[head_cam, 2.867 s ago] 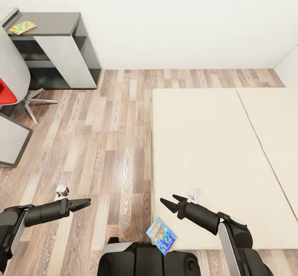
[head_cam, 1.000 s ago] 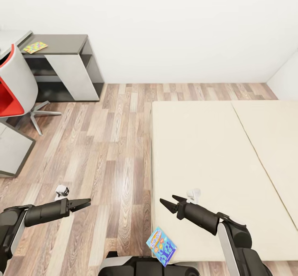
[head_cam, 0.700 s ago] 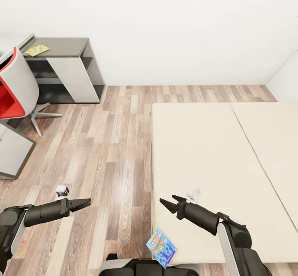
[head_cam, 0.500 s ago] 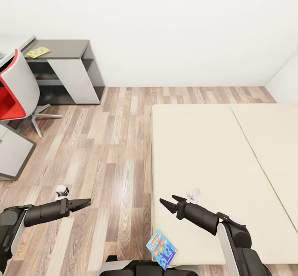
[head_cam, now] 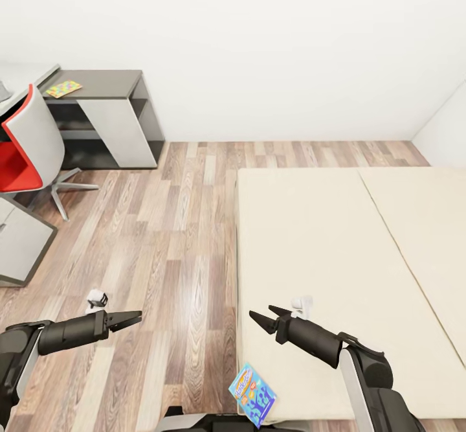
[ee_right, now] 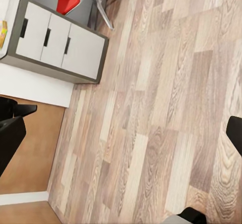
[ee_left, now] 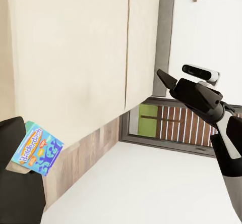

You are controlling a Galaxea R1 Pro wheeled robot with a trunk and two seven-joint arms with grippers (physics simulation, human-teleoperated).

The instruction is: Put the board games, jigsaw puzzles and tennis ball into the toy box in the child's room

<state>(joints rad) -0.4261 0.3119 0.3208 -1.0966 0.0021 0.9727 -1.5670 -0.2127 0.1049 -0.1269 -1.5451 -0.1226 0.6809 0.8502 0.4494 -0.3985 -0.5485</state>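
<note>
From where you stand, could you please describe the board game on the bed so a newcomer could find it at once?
Start at the beige bed and follow its floor-side edge to the near corner. The board game lies there, overhanging the corner: a thin light blue box with an orange oval logo, the only coloured thing on the plain mattress.

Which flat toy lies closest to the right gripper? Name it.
The light blue board game on the near corner of the bed, just below the right gripper. The multicoloured jigsaw puzzle lies far off on the grey desk.
</note>
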